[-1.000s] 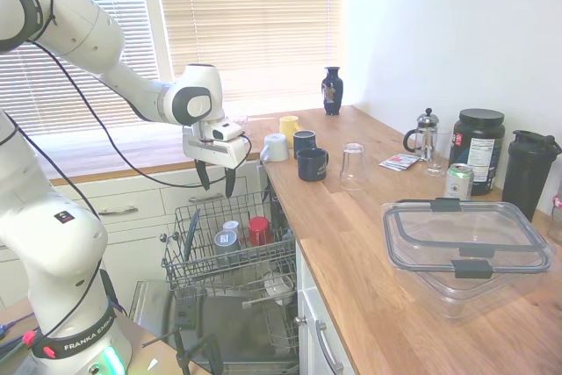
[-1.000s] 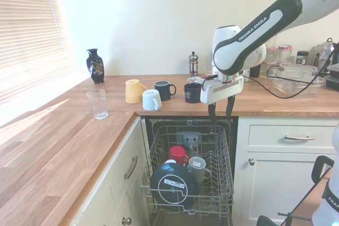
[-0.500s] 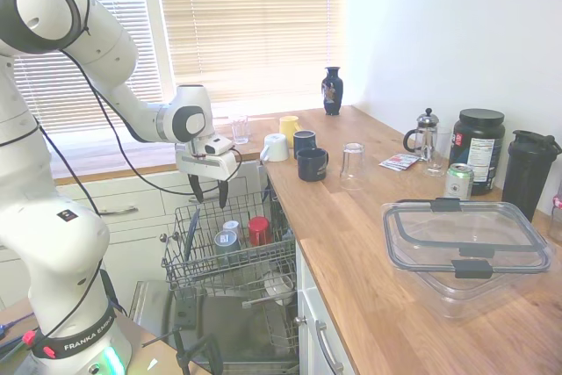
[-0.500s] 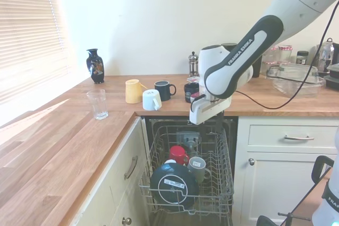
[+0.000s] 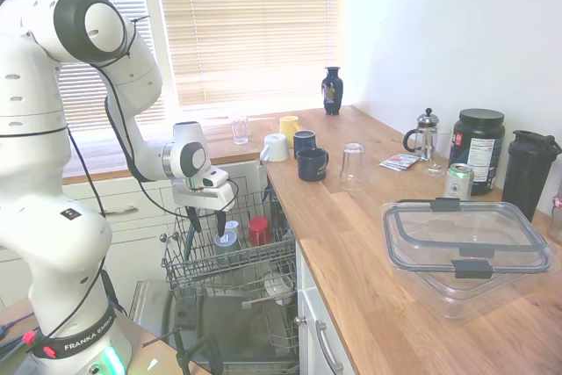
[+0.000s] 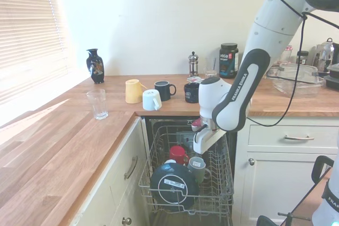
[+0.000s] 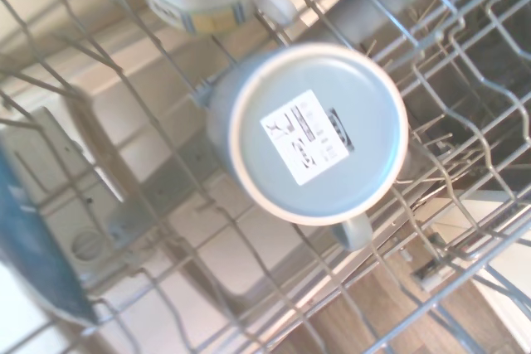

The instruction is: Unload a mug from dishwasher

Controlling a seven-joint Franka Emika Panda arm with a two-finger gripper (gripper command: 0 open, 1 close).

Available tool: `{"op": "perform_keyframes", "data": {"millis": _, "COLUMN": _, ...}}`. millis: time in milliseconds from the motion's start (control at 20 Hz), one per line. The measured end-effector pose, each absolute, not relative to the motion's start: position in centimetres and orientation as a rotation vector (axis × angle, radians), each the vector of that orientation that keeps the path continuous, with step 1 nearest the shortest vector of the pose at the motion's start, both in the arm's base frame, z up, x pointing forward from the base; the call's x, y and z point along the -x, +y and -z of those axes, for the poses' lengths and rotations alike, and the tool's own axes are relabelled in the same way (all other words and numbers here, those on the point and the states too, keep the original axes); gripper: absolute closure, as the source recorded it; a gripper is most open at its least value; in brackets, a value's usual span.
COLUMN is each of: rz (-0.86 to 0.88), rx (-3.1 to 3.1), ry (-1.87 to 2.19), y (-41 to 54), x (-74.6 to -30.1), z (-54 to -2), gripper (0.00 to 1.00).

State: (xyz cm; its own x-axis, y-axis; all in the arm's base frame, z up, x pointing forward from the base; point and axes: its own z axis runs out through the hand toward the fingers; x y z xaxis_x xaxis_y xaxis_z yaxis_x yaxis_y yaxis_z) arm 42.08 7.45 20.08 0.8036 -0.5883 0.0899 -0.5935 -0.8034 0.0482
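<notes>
One dull slate grey-blue mug (image 7: 311,130) sits upside down in the dishwasher's grey wire rack (image 5: 230,263), probably to drain, directly under the gripper (image 5: 207,219), whose jaws stand wide apart.

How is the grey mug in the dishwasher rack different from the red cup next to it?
The grey mug is dull grey-blue; the red cup is bright red. The grey mug has a pale label on its base; no label shows on the red cup. Both sit upside down in the wire rack.

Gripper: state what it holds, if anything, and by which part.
Nothing is held. The gripper hangs open above the mug, which sits upside down in the dishwasher rack, untouched.
</notes>
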Motion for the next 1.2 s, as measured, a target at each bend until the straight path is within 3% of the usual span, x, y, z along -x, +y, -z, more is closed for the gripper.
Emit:
{"op": "perform_keyframes", "data": {"millis": 400, "rz": -0.156, "rx": -2.95, "ry": -0.84, "y": 6.8, "x": -41.7, "z": -15.4, "gripper": 0.0}}
{"op": "perform_keyframes", "data": {"millis": 1200, "rz": -0.197, "rx": -2.98, "ry": -0.767, "y": 8.9, "x": -46.1, "z": -11.3, "gripper": 0.0}}
